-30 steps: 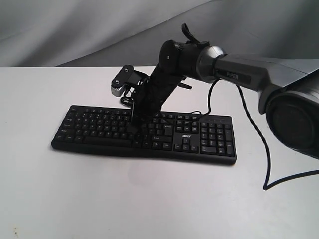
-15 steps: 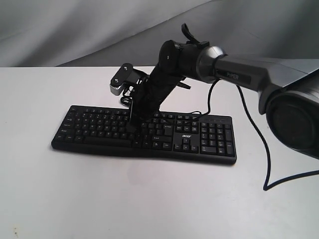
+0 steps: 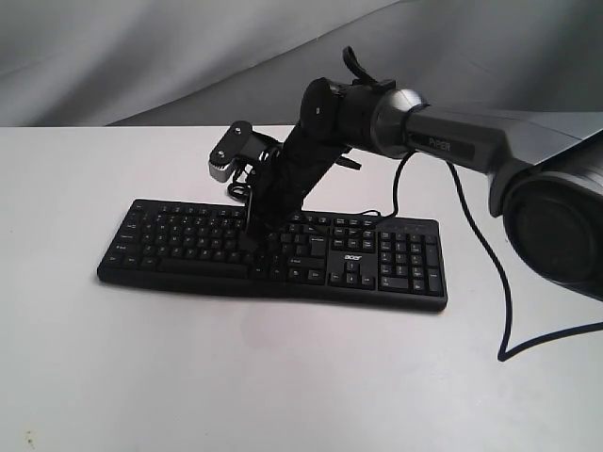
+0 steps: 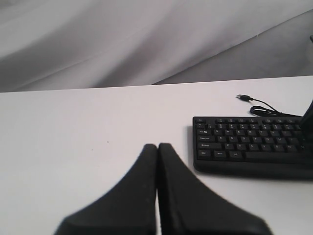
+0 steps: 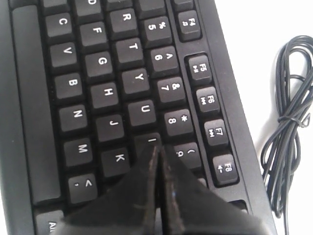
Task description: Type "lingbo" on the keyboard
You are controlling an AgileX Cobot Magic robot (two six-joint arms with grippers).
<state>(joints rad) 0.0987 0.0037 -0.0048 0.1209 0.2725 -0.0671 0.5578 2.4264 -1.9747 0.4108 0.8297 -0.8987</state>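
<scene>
The keyboard (image 3: pixel 188 247) lies flat on the white table (image 3: pixel 283 386), in the middle of the exterior frame. It looks stiff but light and may slide, so it is better to press keys from straight above and not to grasp it. The exterior view and the right wrist view show the right gripper (image 5: pixel 155 148), pressed together, with its tip at the I key (image 5: pixel 145 140); only the left wrist view shows the left gripper (image 4: pixel 157 147), also pressed together, well apart from the keyboard.
</scene>
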